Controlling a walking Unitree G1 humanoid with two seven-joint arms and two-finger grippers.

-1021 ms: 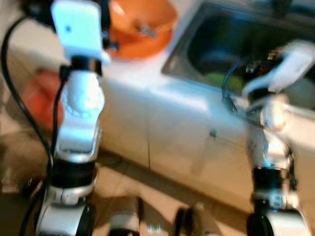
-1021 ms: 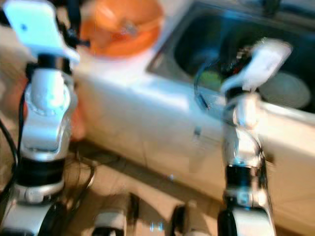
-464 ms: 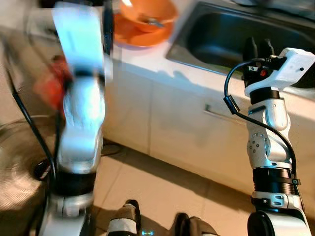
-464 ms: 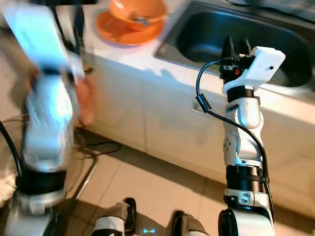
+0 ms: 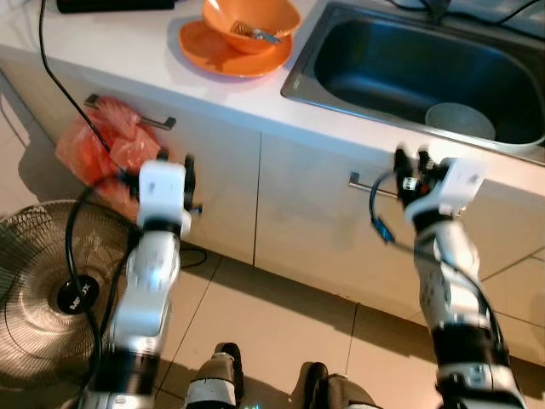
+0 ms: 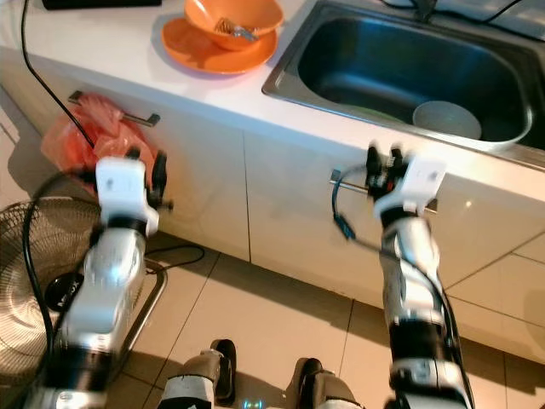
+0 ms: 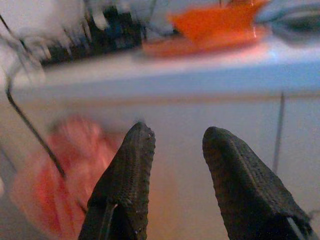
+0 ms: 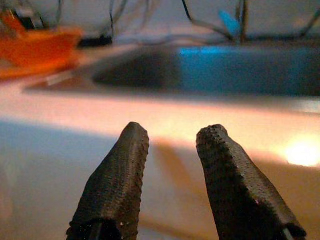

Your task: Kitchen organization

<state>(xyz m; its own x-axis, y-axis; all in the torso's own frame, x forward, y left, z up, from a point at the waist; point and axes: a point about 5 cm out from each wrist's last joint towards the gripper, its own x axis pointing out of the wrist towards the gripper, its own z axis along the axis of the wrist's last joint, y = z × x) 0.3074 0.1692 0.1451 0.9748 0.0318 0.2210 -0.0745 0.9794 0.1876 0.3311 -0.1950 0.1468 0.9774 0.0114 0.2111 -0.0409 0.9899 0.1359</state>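
Left hand (image 7: 172, 150) empty, fingers parted; right hand (image 8: 172, 150) likewise.

Counter edge (image 5: 255, 106) above both end effectors; cabinet fronts (image 5: 306, 213) ahead; fan (image 5: 51, 290) and red bag (image 5: 106, 149) crowd left side.

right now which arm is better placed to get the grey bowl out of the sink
Right, probably. The right gripper is open in front of the sink, below the grey bowl; the left gripper sits over by the orange bag.

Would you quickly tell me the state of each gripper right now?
Left gripper: open, holding nothing, in front of the white cabinet.
Right gripper: open, holding nothing, below the counter edge.
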